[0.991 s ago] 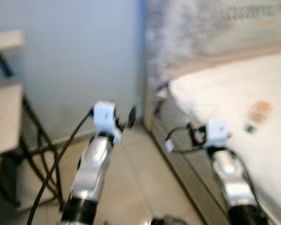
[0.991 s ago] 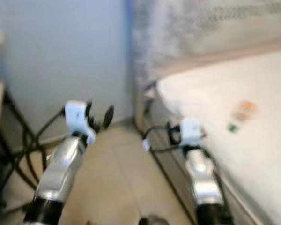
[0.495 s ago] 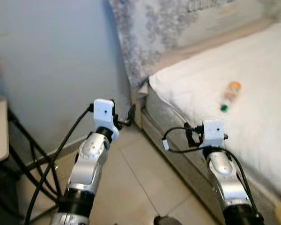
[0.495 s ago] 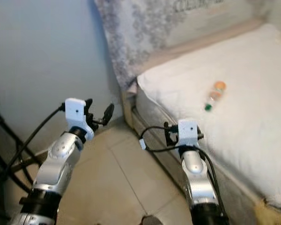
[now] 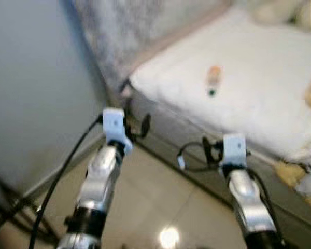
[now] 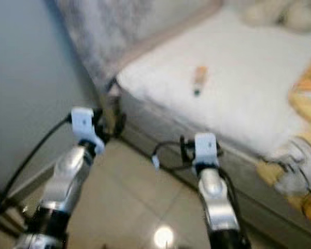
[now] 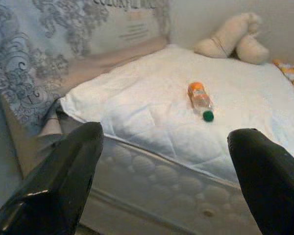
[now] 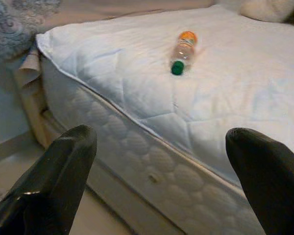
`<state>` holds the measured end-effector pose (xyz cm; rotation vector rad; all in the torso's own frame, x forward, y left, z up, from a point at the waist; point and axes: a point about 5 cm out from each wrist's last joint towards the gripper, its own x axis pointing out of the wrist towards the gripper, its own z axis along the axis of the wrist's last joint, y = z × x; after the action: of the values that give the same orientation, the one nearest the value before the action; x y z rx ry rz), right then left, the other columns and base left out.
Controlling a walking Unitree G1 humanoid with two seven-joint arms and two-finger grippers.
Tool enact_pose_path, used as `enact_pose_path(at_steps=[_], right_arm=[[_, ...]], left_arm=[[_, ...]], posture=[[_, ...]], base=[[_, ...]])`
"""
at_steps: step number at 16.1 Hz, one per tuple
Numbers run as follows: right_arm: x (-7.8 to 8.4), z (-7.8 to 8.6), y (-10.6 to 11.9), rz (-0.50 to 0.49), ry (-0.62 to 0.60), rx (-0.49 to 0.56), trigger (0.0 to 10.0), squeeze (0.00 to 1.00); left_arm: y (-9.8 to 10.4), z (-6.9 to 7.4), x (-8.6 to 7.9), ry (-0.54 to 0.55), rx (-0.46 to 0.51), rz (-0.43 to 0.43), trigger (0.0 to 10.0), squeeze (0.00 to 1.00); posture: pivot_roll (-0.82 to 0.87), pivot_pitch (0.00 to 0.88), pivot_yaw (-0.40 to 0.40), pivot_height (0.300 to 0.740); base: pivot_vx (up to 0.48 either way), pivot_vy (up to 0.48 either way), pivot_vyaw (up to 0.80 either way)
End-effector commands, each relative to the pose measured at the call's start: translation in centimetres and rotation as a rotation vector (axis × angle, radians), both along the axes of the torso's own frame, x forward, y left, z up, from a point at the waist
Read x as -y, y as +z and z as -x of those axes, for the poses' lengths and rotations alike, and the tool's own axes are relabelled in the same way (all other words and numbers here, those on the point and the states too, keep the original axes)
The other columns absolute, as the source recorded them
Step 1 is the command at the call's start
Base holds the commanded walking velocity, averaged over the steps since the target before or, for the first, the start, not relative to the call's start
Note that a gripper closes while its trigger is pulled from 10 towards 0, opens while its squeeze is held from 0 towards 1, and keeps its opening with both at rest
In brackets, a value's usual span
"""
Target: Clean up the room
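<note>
A clear bottle (image 7: 201, 101) with an orange label and a green cap lies on its side on the white mattress (image 7: 137, 110), well in from the edge; the head views show the bottle (image 5: 213, 80) too. Both arms are held out in front of me over the floor beside the bed, short of the mattress. My left gripper (image 7: 166, 186) is open with nothing between its fingers (image 7: 63, 176). My right gripper (image 8: 161, 181) is open too, and the bottle (image 8: 182, 51) lies far beyond its fingers (image 8: 59, 176).
A beige plush toy (image 7: 232, 39) rests at the far end of the mattress. A patterned grey cloth (image 7: 49, 39) hangs at the bed's near corner. Orange and yellow fabric (image 6: 306, 88) lies at the right. A wall (image 5: 31, 78) stands left; tiled floor (image 5: 160, 202) runs below.
The camera has swung to the right, so the bed takes up more of the picture and the table at the left has left it. Both arms have shifted a little.
</note>
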<state>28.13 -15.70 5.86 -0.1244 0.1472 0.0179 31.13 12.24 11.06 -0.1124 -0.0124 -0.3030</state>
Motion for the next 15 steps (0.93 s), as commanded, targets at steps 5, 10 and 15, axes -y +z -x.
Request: enact_pose_path(at_steps=[5, 10, 15], right_arm=[[1.7, -0.4, 2.0, -0.036, -0.147, 0.131, 10.0, 0.00], [3.7, -0.9, 3.0, -0.027, -0.207, 0.171, 10.0, 0.00], [1.3, -1.3, 2.4, 0.001, -0.114, 0.143, 10.0, 0.00]], left_arm=[[-0.4, -0.1, -0.5, 0.059, 0.031, -0.078, 10.0, 0.00], [1.3, -0.4, -1.7, 0.128, 0.109, -0.030, 10.0, 0.00], [1.5, -0.9, -1.1, 0.136, 0.118, -0.017, 10.0, 0.00]], posture=[[-0.12, 0.000, 0.043, 0.732], [-0.12, 0.000, 0.042, 0.732], [-0.12, 0.000, 0.052, 0.732]], base=[[0.000, 0.093, -0.80], [0.000, 0.000, 0.00], [0.404, 0.000, 0.00]])
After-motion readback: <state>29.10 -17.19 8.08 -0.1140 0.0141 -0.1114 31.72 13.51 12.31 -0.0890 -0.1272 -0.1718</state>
